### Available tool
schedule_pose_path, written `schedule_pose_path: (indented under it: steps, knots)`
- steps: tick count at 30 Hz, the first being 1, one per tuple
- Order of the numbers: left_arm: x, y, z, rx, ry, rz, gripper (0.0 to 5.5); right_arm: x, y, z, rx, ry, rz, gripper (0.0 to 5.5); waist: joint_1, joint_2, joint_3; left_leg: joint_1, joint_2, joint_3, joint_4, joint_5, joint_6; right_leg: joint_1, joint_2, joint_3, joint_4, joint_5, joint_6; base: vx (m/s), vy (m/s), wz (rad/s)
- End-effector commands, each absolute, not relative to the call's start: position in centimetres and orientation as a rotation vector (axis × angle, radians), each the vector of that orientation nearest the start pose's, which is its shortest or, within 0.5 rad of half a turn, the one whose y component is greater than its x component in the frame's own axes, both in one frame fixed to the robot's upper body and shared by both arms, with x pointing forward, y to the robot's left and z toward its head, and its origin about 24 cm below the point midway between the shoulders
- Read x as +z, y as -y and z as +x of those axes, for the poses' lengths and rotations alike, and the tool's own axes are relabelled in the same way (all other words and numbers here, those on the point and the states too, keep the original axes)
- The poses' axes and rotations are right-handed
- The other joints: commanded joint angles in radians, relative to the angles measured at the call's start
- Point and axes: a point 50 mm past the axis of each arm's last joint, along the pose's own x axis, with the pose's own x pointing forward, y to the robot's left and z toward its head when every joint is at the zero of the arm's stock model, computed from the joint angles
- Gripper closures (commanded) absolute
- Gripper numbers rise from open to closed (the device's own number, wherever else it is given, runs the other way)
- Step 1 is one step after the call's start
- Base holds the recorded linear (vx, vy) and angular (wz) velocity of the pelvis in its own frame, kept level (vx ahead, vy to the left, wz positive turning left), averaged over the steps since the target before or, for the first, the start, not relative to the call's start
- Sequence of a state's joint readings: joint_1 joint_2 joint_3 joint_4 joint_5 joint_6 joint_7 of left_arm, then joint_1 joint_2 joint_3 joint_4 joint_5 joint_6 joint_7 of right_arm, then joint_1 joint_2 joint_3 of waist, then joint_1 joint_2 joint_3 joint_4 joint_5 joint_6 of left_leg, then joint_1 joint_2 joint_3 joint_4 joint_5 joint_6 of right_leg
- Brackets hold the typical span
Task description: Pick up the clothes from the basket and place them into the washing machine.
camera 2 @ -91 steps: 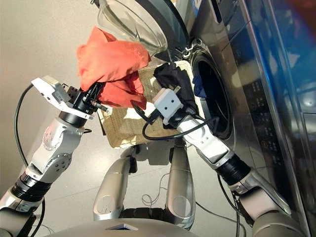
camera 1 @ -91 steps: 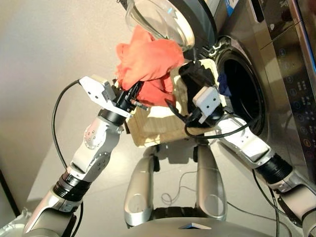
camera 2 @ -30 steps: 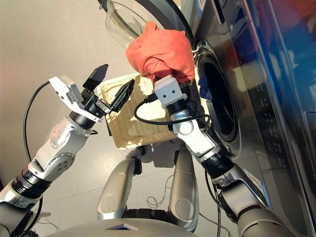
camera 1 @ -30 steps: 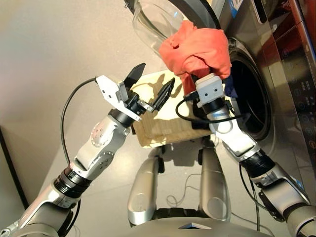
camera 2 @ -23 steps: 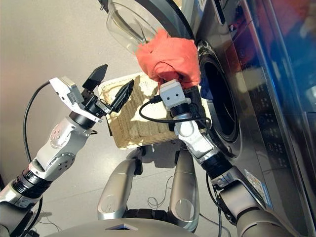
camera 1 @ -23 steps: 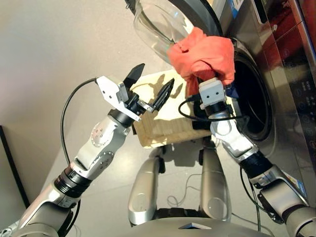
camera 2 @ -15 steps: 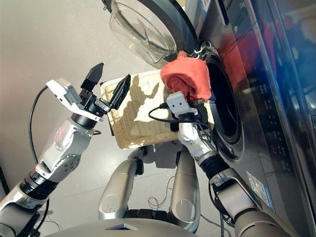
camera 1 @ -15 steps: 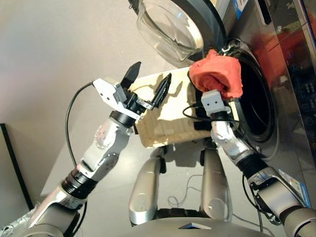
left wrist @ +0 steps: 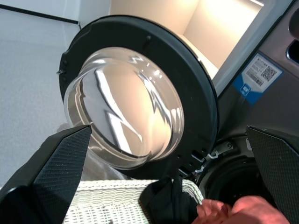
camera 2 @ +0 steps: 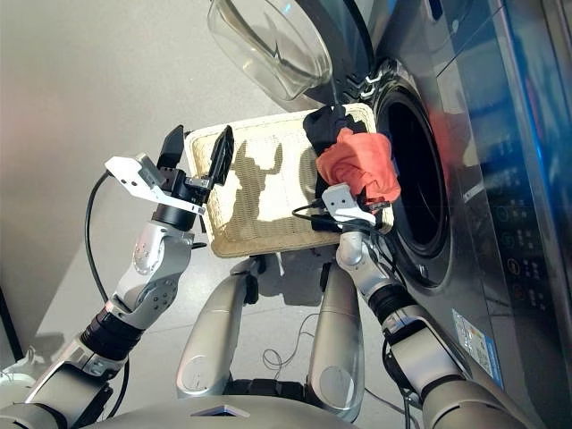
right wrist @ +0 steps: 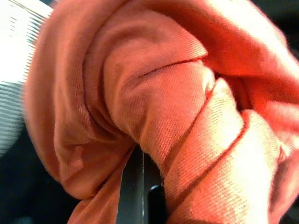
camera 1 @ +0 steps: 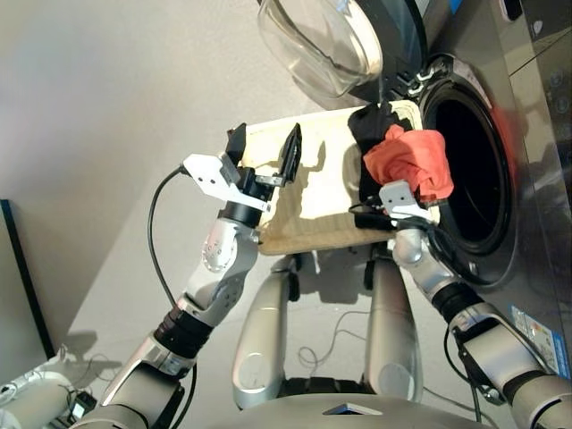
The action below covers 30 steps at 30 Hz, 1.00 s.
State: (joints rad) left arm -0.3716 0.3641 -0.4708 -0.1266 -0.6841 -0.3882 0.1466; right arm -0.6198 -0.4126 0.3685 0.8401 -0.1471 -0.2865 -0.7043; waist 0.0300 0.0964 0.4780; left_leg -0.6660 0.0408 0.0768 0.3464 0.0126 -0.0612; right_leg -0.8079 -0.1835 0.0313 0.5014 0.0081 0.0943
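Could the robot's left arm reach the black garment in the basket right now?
Probably yes. The left gripper hangs open and empty over the basket, while the black garment lies at the far end by the open door. The red garment in the right gripper partly crowds it.

**Layout at the washer front**

Stood at far right: washing machine (camera 1: 527, 134), door (camera 1: 331, 45) swung out leftward above the basket (camera 1: 313, 179). Lay at the basket's right end, beside the drum mouth (camera 1: 469, 170): two garments, one (camera 1: 411, 165) bunched partly over the other (camera 1: 368, 134). Hung over the basket's left end: left gripper (camera 1: 265, 156).
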Motion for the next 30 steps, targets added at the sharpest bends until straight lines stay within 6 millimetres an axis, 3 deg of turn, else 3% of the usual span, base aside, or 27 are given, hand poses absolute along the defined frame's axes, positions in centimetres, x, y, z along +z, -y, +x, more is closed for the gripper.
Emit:
schedule_pose_path:
  steps: [1,8,18,23,28,30]
  knots:
    - [18.7,-9.5,26.0,-0.498,0.68,-0.434,0.0,12.7,21.7,36.4,-0.545,0.413,-0.603,5.5,0.04,-0.006,0.008,-0.076,0.0,0.002,0.159,-0.068,-0.002,0.021,-0.002,0.035,0.028,-0.01,0.053,0.0,0.0,0.0]
    - [18.6,-8.9,25.8,-0.545,0.659,-0.433,0.0,17.8,27.7,36.6,-0.82,0.461,-0.532,5.5,0.063,0.007,0.017,-0.202,0.006,-0.013,0.251,-0.089,-0.002,-0.101,0.006,0.037,0.119,-0.038,0.042,0.0,0.0,0.0]
    - [19.0,-9.4,25.9,-0.54,0.673,-0.401,0.0,22.6,33.8,35.2,-1.056,0.46,-0.578,5.5,0.066,0.003,0.026,-0.274,0.007,-0.019,0.309,-0.109,-0.006,-0.179,0.008,0.038,0.179,-0.054,0.037,0.0,0.0,0.0]
    - [19.5,-10.0,25.8,-0.519,0.688,-0.389,0.0,24.4,37.5,33.3,-1.261,0.417,-0.419,5.5,0.063,-0.003,0.031,-0.296,0.011,-0.016,0.326,-0.119,-0.008,-0.202,0.011,0.043,0.19,-0.058,0.035,0.0,0.0,0.0]
    - [19.7,-10.6,25.8,-0.482,0.683,-0.395,0.0,25.5,40.5,31.0,-1.454,0.426,-0.063,5.5,0.05,-0.014,0.032,-0.309,0.015,-0.016,0.327,-0.126,-0.01,-0.218,0.012,0.044,0.195,-0.061,0.035,0.0,0.0,0.0]
    - [19.7,-10.7,25.9,-0.474,0.684,-0.394,0.0,25.6,41.4,30.2,-1.497,0.417,0.004,5.5,0.048,-0.017,0.032,-0.31,0.013,-0.015,0.327,-0.127,-0.01,-0.22,0.012,0.043,0.194,-0.061,0.036,0.0,0.0,0.0]
